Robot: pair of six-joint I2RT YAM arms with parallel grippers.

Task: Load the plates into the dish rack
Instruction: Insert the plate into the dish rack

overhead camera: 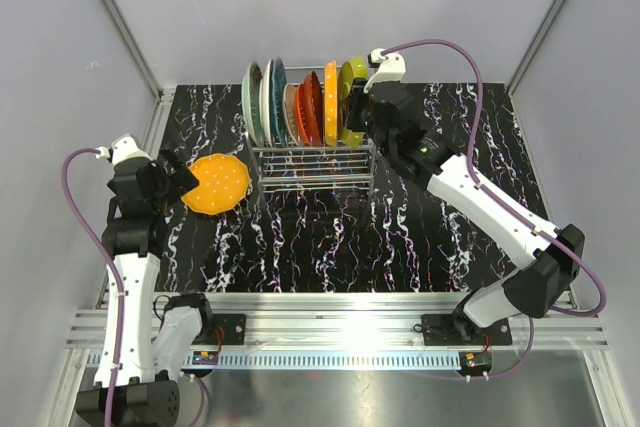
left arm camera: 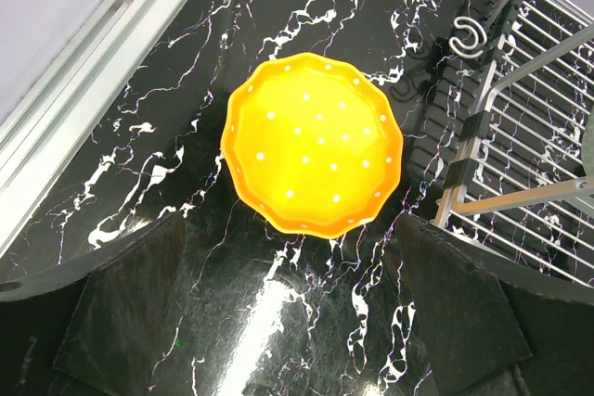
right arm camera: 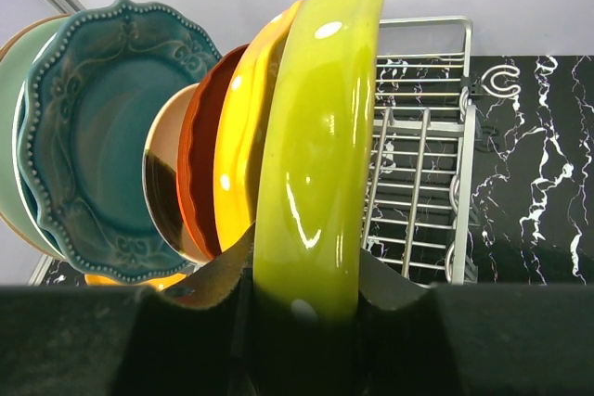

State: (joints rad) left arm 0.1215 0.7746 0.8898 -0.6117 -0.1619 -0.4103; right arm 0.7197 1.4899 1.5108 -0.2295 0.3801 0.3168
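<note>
Likely seating yellow-green plate [right arm camera: 320, 136], pinched upright in right gripper [right arm camera: 302, 275], into dish rack [right arm camera: 422, 164]; needs release next. Just ahead of left gripper [left arm camera: 297, 275], wide open, empty: orange plate [left arm camera: 313, 143].

No words, numbers, labels or signs can be read anywhere: none on the plates [overhead camera: 270, 102] in the dish rack [overhead camera: 312, 172], none on the yellow-green plate [right arm camera: 316, 164] at its right end, none on the black table [overhead camera: 400, 237].
</note>
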